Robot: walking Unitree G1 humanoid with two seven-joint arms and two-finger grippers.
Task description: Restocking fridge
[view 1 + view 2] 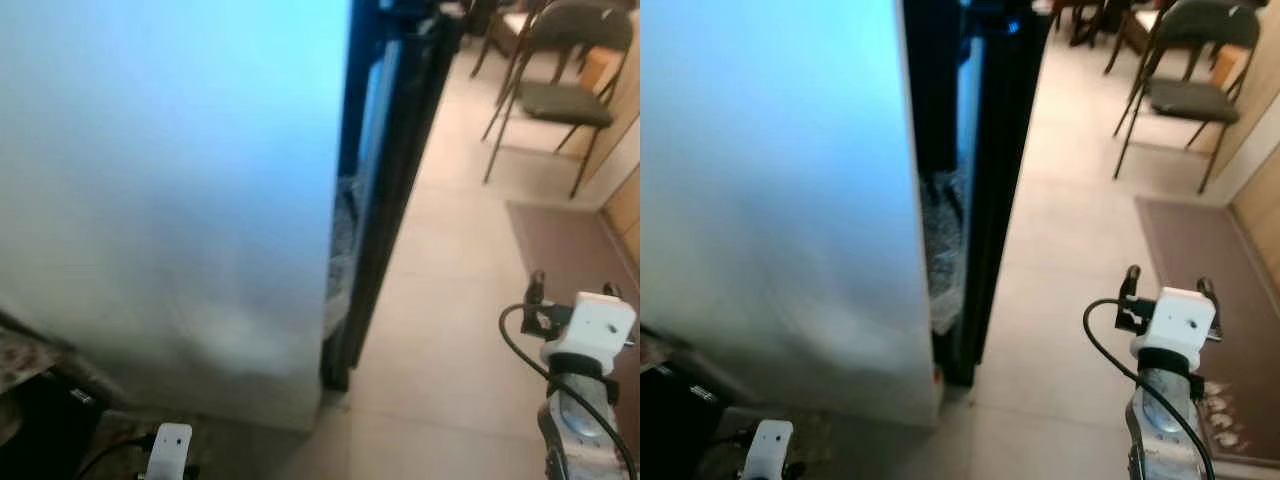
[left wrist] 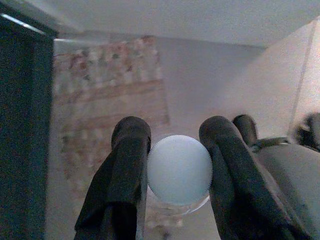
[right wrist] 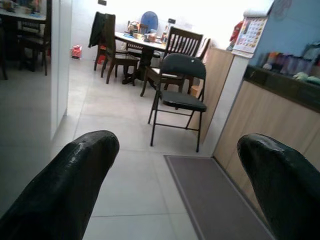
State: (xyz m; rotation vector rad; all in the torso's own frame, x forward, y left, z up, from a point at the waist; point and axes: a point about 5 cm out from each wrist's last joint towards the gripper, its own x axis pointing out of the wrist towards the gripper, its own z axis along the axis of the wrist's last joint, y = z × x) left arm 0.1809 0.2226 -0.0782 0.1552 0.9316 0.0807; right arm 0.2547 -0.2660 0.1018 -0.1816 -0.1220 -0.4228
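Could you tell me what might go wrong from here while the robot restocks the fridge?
The left gripper pinches a round white-capped item only at its sides, so it could slip out while the robot moves. The fridge side stands close on the robot's left, so the loaded arm may bump it. The open right gripper faces a chair across the floor, too far off to be hit if it swings.
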